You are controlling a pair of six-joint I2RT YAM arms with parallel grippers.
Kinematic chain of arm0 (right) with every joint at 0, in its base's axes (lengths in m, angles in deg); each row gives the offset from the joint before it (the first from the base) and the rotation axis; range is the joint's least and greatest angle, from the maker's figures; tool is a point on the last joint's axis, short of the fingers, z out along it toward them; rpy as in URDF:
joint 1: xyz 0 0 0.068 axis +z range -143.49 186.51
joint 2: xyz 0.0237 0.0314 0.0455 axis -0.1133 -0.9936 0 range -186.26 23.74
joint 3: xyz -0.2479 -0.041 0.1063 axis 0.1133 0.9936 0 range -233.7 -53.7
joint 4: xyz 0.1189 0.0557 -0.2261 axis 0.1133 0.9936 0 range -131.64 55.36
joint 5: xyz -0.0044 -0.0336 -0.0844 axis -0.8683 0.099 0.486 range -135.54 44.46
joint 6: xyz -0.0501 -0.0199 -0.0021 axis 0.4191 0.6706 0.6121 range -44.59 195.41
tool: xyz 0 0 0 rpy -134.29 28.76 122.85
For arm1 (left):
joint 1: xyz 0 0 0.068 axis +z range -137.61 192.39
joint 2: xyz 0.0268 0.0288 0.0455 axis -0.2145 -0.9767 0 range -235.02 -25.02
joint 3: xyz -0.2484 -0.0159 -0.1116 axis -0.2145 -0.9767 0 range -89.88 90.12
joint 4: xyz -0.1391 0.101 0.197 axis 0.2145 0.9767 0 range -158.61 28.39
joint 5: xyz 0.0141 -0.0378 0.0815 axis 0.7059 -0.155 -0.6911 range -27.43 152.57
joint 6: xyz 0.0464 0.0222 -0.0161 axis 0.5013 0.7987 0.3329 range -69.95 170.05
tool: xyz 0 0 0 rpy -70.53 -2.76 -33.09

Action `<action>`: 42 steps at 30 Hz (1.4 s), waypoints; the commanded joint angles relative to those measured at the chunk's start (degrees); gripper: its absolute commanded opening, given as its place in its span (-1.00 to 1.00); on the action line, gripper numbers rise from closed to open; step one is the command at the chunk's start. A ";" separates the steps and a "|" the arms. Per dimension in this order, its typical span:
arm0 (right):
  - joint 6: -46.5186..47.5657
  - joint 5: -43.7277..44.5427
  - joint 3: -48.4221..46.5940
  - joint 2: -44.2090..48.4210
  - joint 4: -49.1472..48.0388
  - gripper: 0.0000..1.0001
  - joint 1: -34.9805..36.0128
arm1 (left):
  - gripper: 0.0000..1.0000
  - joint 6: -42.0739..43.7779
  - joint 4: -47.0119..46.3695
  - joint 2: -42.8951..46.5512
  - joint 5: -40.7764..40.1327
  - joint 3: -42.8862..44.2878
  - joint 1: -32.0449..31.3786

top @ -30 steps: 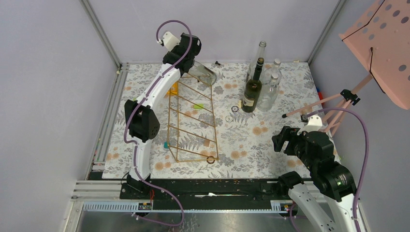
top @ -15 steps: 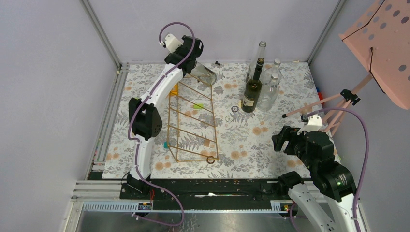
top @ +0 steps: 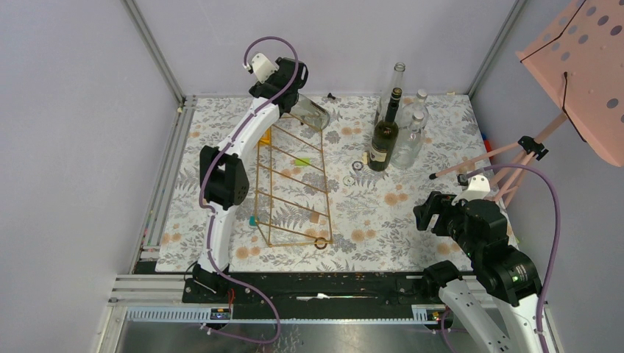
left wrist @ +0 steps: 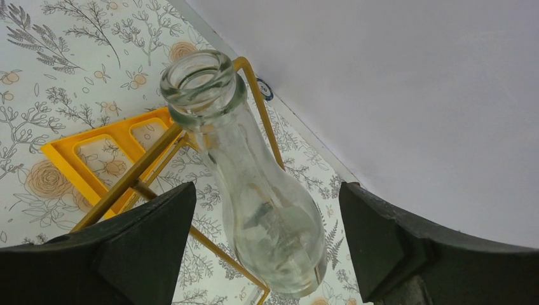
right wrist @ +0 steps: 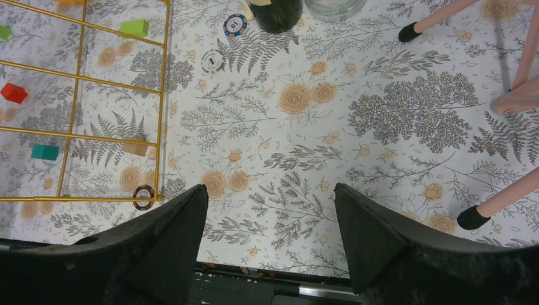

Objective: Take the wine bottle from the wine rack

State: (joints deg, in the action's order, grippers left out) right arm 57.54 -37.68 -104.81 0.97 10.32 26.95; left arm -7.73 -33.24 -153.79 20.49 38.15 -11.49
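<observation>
Filling most of the top view is the flowery table (top: 412, 220). On its left side stands the gold rack (top: 294, 184). It leans, so a bottle can lie on its wires. The left arm (top: 243, 140) reaches far across because the bottle (left wrist: 267, 216) is at the rack's far top end. It lies tilted on the wires with its mouth by a corner of the frame.

The left gripper (left wrist: 267, 190) has its jaws spread wide, one on each side of the glass. I think that is so they can squeeze it next. They do not seem to touch it.

The right gripper (right wrist: 270, 187) hangs over the table on the right. Its jaws are spread too and hold nothing, likely to keep out of the way.

From above, the left wrist hides the bottle's neck. Behind the wires, a yellow tray (left wrist: 95, 159) is partly cut off by a finger.
</observation>
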 commanded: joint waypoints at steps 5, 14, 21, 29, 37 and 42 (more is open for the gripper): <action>-1.01 -0.61 0.86 0.52 -2.46 0.61 0.04 | 0.75 2.94 -5.51 -1.23 -1.95 3.12 1.00; -1.14 -0.74 1.19 0.25 -2.69 0.60 0.03 | 0.68 3.16 -6.88 -2.74 -1.78 3.46 1.79; -1.20 -0.81 1.19 0.44 -2.68 0.60 0.03 | 0.68 2.24 -7.27 -4.14 -0.74 3.37 2.55; -1.18 -0.94 1.00 -0.02 -2.71 0.60 0.03 | 0.67 2.50 -8.04 -5.56 -0.45 3.37 3.64; -0.67 -0.85 0.64 -0.88 -2.71 0.60 0.05 | 0.63 3.44 -8.96 -6.65 0.24 3.20 5.06; -0.67 -0.67 0.66 -1.14 -2.77 0.60 0.03 | 0.44 4.40 -9.79 -6.93 0.33 2.93 5.27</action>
State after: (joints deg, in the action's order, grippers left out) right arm 56.95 -38.12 -103.85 0.65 9.10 26.95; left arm -5.08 -42.72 -158.92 20.60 39.96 -7.82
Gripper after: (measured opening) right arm 0.800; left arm 0.760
